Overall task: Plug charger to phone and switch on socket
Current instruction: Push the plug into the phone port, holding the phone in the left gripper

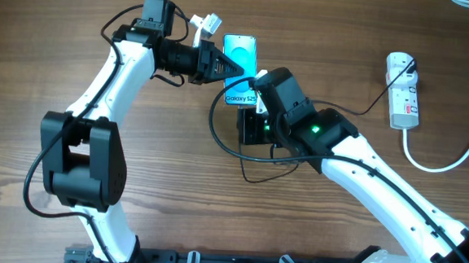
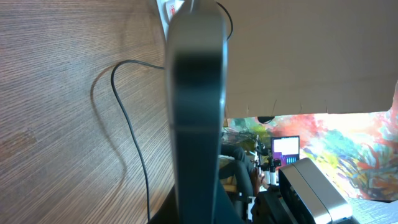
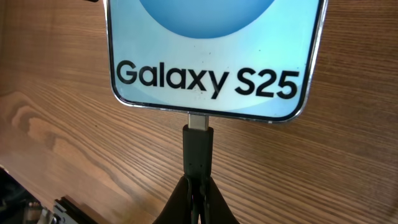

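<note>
The phone [image 1: 240,67] has a teal-blue screen with "Galaxy S25" lettering and is held above the table centre. My left gripper [image 1: 222,65] is shut on its left edge; the left wrist view shows the phone edge-on [image 2: 196,112]. My right gripper [image 3: 198,186] is shut on the charger plug [image 3: 198,149], whose metal tip sits at the phone's bottom port [image 3: 198,121]. The phone's lettered end fills the right wrist view [image 3: 211,62]. The thin black charger cable [image 1: 366,107] runs to the white socket [image 1: 404,91] at the far right.
A thick white cord [image 1: 461,153] curves off the socket at the right edge. A small white connector [image 1: 208,22] sits on top of my left gripper. A loose black cable [image 2: 127,124] loops on the wood. Arm bases stand at the front edge.
</note>
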You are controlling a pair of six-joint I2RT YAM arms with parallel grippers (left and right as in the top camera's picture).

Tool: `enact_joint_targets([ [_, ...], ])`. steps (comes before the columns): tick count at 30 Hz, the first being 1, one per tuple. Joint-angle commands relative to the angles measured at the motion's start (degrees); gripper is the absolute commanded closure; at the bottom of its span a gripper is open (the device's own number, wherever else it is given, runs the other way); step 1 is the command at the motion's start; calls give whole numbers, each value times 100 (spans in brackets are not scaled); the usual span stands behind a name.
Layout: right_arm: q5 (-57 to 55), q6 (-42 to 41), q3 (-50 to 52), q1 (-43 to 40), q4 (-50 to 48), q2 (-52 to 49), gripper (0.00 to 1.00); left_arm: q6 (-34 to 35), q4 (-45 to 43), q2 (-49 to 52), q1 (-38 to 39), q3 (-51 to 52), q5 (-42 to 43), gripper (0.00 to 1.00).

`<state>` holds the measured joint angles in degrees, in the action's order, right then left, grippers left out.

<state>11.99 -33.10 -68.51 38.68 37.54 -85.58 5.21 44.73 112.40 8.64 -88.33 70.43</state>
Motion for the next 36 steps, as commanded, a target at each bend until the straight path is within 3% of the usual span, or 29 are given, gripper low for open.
enact_joint_targets([
  [1, -35, 17, -136, -2, -42, -37, 95, -28, -35, -225, 26, -94, 302, 96],
  [36, -514, 61, -136, -4, -501, -37, 96, -28, -11, -225, 26, -92, 304, 96],
])
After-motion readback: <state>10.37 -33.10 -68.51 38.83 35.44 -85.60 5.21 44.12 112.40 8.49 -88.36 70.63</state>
